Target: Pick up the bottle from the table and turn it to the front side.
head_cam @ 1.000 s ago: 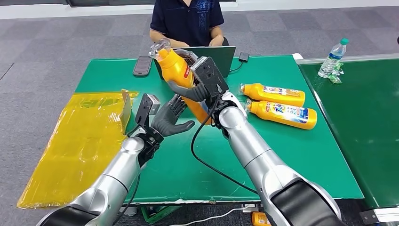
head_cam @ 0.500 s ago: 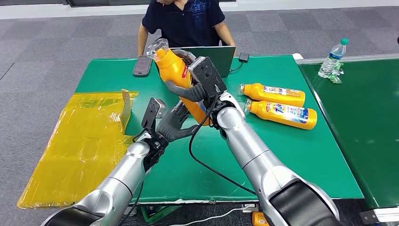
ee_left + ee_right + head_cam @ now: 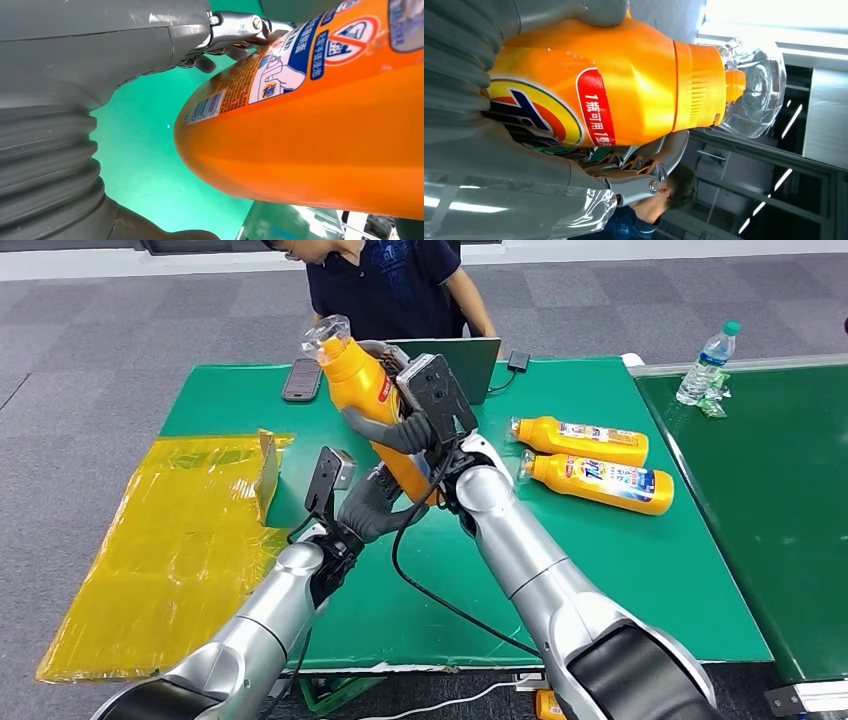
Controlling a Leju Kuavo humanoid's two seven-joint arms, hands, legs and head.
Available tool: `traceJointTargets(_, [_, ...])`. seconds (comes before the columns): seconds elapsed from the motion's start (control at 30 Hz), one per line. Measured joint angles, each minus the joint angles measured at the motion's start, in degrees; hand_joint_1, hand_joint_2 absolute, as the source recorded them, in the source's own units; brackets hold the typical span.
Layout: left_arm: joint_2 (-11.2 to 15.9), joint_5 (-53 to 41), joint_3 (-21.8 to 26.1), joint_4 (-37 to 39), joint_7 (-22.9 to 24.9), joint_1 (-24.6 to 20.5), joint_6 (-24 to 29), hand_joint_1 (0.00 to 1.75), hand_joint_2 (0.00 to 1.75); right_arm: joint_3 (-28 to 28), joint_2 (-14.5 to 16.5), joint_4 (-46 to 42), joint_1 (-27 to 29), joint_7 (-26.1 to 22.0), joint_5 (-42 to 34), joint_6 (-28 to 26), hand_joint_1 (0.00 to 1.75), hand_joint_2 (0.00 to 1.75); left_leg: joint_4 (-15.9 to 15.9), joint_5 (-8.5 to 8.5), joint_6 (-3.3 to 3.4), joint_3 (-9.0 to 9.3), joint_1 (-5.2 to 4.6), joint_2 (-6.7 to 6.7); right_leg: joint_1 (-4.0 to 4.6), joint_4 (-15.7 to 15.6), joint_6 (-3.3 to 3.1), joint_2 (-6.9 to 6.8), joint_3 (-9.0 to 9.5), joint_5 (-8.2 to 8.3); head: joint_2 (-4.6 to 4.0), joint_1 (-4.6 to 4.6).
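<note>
My right hand [image 3: 405, 430] grips an orange detergent bottle [image 3: 372, 395] around its middle, above the green table [image 3: 620, 570]. The bottle leans with its clear cap [image 3: 325, 335] up and to the left. In the right wrist view the bottle [image 3: 624, 85] shows its red and yellow front label, with my right hand [image 3: 474, 150] wrapped around it. My left hand [image 3: 372, 505] sits just below the bottle's base, fingers apart. In the left wrist view the bottle [image 3: 310, 140] shows a barcode label, and my left hand's [image 3: 75, 100] fingertips [image 3: 207, 62] lie at its side.
Two more orange bottles [image 3: 580, 440] [image 3: 600, 483] lie on the table's right part. A person [image 3: 395, 285] sits behind a laptop [image 3: 470, 360], with a phone [image 3: 302, 380] beside it. A yellow sheet [image 3: 170, 540] covers the left end. A water bottle [image 3: 706, 362] stands at the far right.
My right hand has kept the bottle about where it was. My left hand has barely moved, close under the base. The person has leaned forward.
</note>
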Motion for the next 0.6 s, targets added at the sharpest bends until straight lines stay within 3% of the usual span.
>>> traceJointTargets(0.6, [-1.51,4.28,1.24,-0.20,1.89,-3.65,-0.01,0.00,1.75,-0.79,1.57,-0.76,-0.67,2.07,-1.83,2.87,1.75,1.75,0.00,0.00,0.00,0.01,0.00,0.01,0.01,0.00,0.00,0.01,0.00,0.01,-0.01,0.00])
